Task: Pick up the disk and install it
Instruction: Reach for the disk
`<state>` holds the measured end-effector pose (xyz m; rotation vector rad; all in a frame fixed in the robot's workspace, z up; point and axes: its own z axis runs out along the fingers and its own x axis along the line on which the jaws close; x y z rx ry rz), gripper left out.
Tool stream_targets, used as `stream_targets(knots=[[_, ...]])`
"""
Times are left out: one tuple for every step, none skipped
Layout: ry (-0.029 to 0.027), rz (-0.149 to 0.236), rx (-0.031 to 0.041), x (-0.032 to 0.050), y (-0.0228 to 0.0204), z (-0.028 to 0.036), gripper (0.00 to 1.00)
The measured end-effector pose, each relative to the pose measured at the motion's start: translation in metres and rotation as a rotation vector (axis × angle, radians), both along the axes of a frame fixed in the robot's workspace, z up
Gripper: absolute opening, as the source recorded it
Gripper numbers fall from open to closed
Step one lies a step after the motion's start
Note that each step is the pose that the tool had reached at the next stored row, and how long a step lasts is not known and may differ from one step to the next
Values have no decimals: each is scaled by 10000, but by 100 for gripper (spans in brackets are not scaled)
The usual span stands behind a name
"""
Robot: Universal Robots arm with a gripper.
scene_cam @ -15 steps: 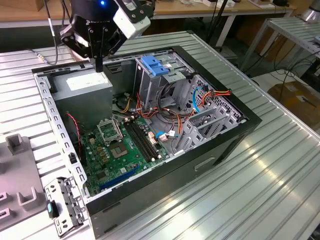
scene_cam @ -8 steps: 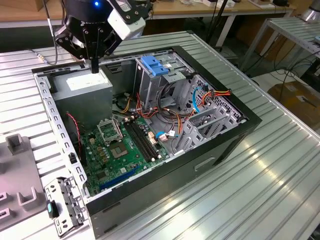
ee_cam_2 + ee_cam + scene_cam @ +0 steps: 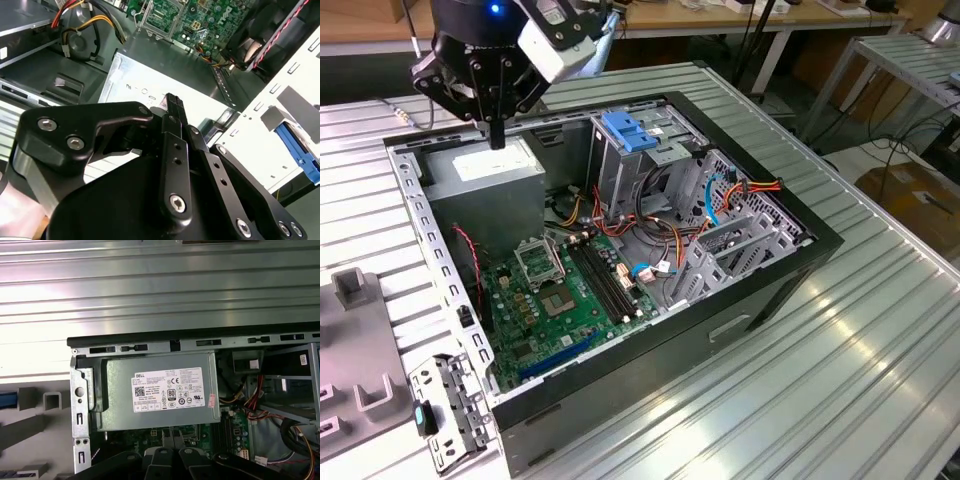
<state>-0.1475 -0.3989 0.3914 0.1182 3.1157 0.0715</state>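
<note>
And here's the disk (image 3: pixel 299 152), or what shows of it: a strip of blue plastic rail at the edge of the second wrist view, and another blue sliver (image 3: pixel 7 400) in the first wrist view. That's too little to be sure it's the drive. It lies flat on the grey fixture (image 3: pixel 355 340), outside the open case (image 3: pixel 770 182).

The tool (image 3: pixel 497 135) is well apart from it, inside the case line. Its fingers are pressed together with nothing between them, as the second wrist view (image 3: pixel 172 102) also shows. It hangs tip-down over the grey box (image 3: pixel 490 195), right at the white sticker (image 3: pixel 488 160). Whether it touches can't be told.

Between the tool and the disk stands the case's slotted metal flange (image 3: pixel 425 240).

On the exterior view's right of the grey box, the tall drive cage (image 3: pixel 620 175) rises with its blue tab (image 3: pixel 630 130) on top. Beyond the cage, the cables (image 3: pixel 740 190) crowd in. The motherboard (image 3: pixel 560 300) lies low in the case floor. All round the case, the ribbed desk (image 3: pixel 840 380) runs wide.
</note>
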Motion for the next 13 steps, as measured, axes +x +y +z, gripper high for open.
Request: stream_targets(knots=[[2,0,1,-10,0,0,11],[7,0,2,-29,0,0,11],[9,-1,3,-44,0,-1,11],[12,-1,3,-53,0,-1,11],[13,-1,3,-60,0,-1,11],[15,0,4,-69,0,-2,11],[16,0,4,-77,0,-2,11],[20,-1,4,-91,0,-2,11],[22,0,5,-102,0,-3,11],[23,0,5,-109,0,-3,11],[25,0,5,-118,0,-3,11],[27,0,5,-125,0,-3,11],[30,0,5,-142,0,-3,11]])
